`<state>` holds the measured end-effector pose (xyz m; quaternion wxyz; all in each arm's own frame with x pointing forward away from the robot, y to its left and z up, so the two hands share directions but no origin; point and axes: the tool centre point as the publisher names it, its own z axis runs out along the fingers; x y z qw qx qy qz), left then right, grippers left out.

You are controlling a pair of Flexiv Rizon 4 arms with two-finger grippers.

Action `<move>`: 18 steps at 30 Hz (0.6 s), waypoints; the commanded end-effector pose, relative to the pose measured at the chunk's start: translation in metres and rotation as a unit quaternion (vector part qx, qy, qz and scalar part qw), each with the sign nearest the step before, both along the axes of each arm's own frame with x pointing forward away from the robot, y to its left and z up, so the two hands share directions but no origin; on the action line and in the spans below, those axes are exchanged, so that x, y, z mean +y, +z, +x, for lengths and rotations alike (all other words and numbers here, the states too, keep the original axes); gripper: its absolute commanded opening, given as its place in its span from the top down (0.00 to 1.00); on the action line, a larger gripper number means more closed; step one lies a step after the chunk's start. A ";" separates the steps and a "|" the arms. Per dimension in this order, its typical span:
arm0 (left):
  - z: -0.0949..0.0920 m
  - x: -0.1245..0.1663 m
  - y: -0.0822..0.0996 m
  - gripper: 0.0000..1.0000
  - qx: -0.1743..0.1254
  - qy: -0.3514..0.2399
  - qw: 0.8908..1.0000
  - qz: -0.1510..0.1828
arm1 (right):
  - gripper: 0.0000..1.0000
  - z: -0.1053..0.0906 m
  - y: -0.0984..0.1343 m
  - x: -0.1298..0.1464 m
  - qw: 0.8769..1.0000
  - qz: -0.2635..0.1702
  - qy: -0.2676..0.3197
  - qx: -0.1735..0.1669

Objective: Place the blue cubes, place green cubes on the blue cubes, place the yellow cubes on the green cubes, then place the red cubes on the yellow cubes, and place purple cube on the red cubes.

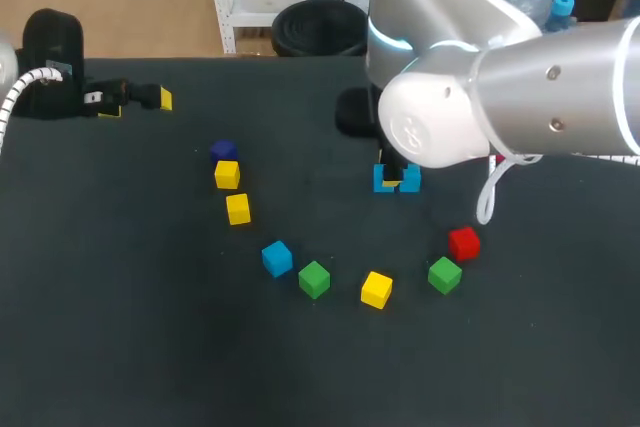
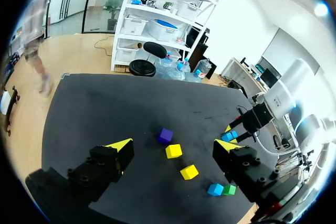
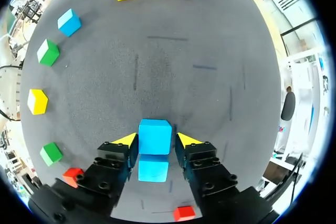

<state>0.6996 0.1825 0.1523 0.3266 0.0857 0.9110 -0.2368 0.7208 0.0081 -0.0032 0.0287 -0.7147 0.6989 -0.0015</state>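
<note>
Right arm point(image 1: 520, 77) sits closest in head view, coming in over the desk point(image 1: 120, 327); under it a blue cube point(image 1: 382, 179) and second blue cube point(image 1: 410, 180) show side by side. Loose arc across the middle: purple cube point(image 1: 223, 151), far yellow cube point(image 1: 227, 175), next yellow cube point(image 1: 238, 209), third blue cube point(image 1: 277, 258), green cube point(image 1: 314, 279), red cube point(image 1: 463, 243) towards the right end. Left gripper point(image 1: 138, 103) sits at the far left edge, well apart from all cubes. Left wrist view: its jaws are spread wide above the desk, with the purple and two yellow cubes ahead of them. Right wrist view: right gripper point(image 3: 156, 139) jaws closed on the blue cube, both tips against its sides; second blue cube just behind it, between the finger bodies.
</note>
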 end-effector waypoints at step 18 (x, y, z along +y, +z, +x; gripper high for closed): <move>0.000 0.002 -0.002 0.00 -0.003 -0.003 1.000 -0.005 | 0.00 -0.005 0.053 0.010 0.998 0.055 -0.035 0.002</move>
